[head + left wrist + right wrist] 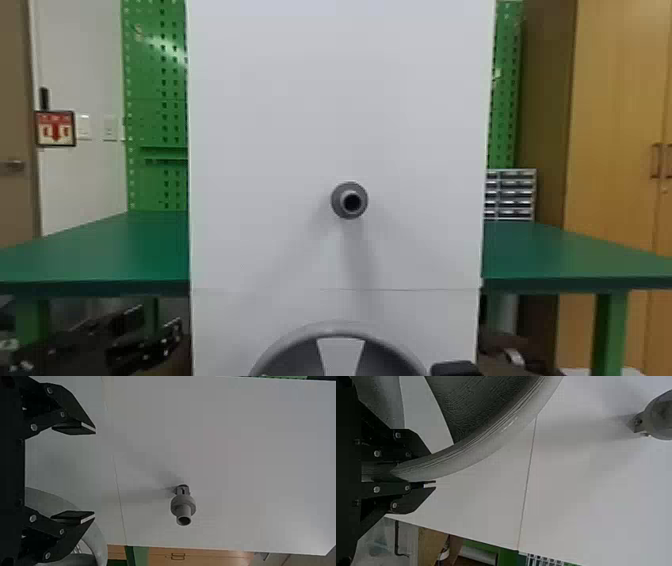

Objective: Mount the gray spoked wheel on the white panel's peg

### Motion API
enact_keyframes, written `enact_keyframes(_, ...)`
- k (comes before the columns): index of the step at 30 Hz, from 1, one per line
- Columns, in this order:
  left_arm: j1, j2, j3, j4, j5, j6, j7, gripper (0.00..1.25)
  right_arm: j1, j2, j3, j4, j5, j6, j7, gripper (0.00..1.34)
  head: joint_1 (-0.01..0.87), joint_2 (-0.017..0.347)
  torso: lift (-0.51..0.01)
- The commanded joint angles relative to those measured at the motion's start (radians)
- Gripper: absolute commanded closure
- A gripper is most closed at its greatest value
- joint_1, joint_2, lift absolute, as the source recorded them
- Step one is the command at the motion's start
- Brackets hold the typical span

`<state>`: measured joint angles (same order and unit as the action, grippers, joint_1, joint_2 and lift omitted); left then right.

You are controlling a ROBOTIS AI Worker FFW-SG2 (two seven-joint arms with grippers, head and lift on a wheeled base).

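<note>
In my head view, just above nine o'clock, a framed red-and-white sign (46, 120) with a down arrow (56, 133) hangs on the pale wall (75, 185); its lettering I can't read.

Through the head camera I have my right gripper (455, 369) low at five o'clock; by its wrist camera, the two flat black fingers are clamped close together. My left gripper (95, 473) has its fingers spread wide, tips facing each other.

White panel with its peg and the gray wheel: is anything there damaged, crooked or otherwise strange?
Nothing clearly stands out. The peg juts from the white panel; the gray wheel is below, gripped by the right gripper. The thin line across the panel looks like a seam.
</note>
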<state>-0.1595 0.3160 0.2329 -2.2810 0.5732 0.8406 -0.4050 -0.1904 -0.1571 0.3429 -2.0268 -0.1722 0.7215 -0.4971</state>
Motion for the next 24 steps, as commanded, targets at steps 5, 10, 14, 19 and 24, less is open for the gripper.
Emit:
enact_keyframes(5,-0.003,0.000,-0.007,0.002,-0.007,0.000,0.000,0.49,-0.109,-0.004,0.042,-0.067,-0.081,0.118,-0.094,1.18,0.091,-0.008,-0.482)
enact_keyframes(10,-0.008,0.000,-0.017,0.008,-0.009,0.000,0.000,0.49,-0.170,-0.012,0.042,-0.102,-0.150,0.147,-0.173,1.18,0.091,-0.008,-0.482)
enact_keyframes(14,-0.009,0.000,-0.021,0.009,-0.010,0.000,0.000,0.49,-0.204,-0.015,0.027,-0.128,-0.184,0.157,-0.196,1.18,0.091,-0.008,-0.482)
enact_keyframes(19,-0.009,0.002,-0.023,0.009,-0.012,0.000,0.000,0.49,-0.244,-0.019,0.005,-0.158,-0.237,0.184,-0.213,1.18,0.091,-0.008,-0.482)
enact_keyframes(24,-0.009,0.002,-0.023,0.009,-0.012,0.000,0.000,0.49,-0.276,-0.021,-0.013,-0.175,-0.276,0.205,-0.215,1.18,0.091,-0.008,-0.482)
